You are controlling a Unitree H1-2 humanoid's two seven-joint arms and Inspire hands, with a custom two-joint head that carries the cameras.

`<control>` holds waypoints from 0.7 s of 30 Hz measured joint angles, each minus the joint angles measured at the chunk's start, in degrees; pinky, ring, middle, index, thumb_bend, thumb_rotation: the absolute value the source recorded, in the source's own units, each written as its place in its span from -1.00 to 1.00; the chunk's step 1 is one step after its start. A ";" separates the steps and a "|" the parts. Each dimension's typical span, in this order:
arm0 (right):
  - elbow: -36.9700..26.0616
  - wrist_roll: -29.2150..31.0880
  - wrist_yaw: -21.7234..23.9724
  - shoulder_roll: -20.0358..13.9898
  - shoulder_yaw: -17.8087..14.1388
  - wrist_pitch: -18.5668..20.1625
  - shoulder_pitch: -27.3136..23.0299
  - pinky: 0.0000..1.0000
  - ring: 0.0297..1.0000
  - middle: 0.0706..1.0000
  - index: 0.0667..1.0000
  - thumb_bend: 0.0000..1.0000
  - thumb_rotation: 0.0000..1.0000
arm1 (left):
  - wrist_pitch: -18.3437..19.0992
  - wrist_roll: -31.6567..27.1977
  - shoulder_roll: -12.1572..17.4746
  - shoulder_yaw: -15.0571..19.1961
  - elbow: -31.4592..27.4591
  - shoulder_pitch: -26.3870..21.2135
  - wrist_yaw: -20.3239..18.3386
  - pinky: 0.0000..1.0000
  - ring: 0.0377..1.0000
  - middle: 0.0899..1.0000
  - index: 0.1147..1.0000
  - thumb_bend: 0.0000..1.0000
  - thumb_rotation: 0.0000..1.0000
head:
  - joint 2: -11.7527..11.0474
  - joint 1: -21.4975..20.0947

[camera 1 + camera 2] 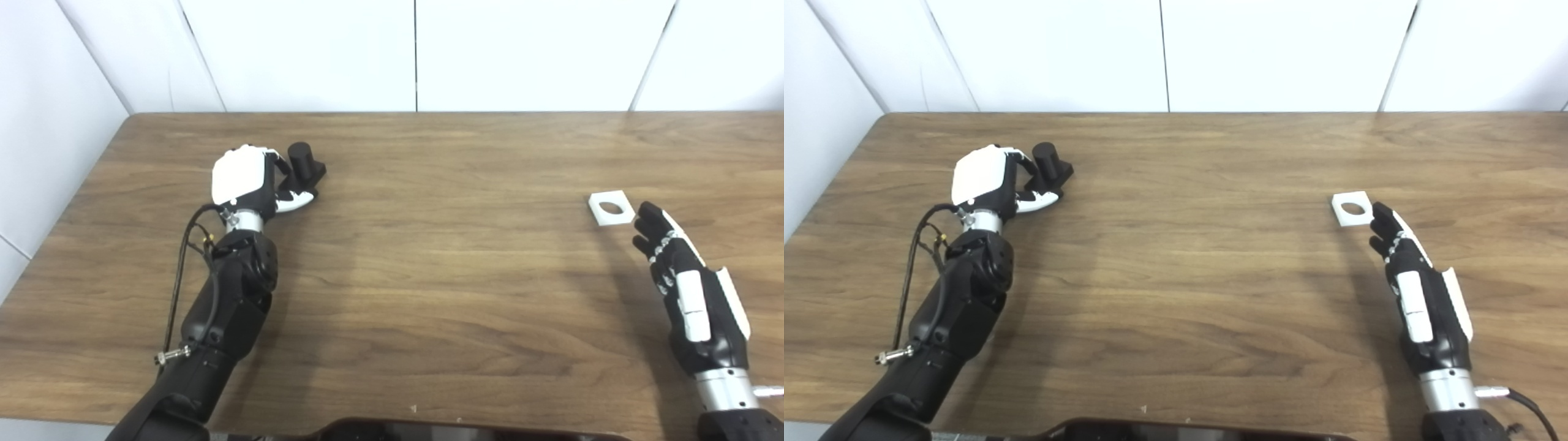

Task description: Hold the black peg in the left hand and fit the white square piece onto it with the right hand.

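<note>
My left hand (245, 177) curls around the black peg (301, 164) to steady it, while my right hand (689, 288), fingers spread and empty, reaches beside the white square piece (610, 208).

Left arm: enters at 7 o'clock, forearm rising toward 12.
Left hand (245, 179): back upward, fingers curled toward 2 o'clock.
Right arm: enters at 5 o'clock.
Right hand (1421, 294): edge-on, fingers extended toward 11 o'clock, holding nothing.

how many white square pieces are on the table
1. The white square piece with a round hole lies flat on the table's right side, just beyond the right hand's fingertips. None seems hidden.
</note>
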 measured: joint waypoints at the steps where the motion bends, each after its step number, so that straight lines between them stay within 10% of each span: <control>1: 0.00 0.02 0.00 0.00 -0.01 0.00 0.00 0.88 0.90 0.87 0.79 0.27 0.93 | -0.09 -0.25 -0.02 0.03 0.00 -0.01 0.23 0.93 0.87 0.64 -0.04 0.33 -0.41 | 0.00 0.00; 6: 0.01 0.27 0.05 -0.01 -0.01 -0.19 0.02 0.88 0.89 0.88 0.80 0.27 0.93 | -0.45 -1.81 -0.15 0.31 -0.01 -0.02 1.42 0.91 0.86 0.64 -0.15 0.04 -0.82 | 0.09 -0.09; 21: 0.01 1.30 0.09 -0.17 -0.04 -0.39 0.12 0.89 0.90 0.90 0.82 0.30 0.93 | -1.54 -4.33 -0.24 0.37 -0.15 -0.46 3.94 0.93 0.87 0.62 -0.17 0.02 -0.87 | 0.18 -0.26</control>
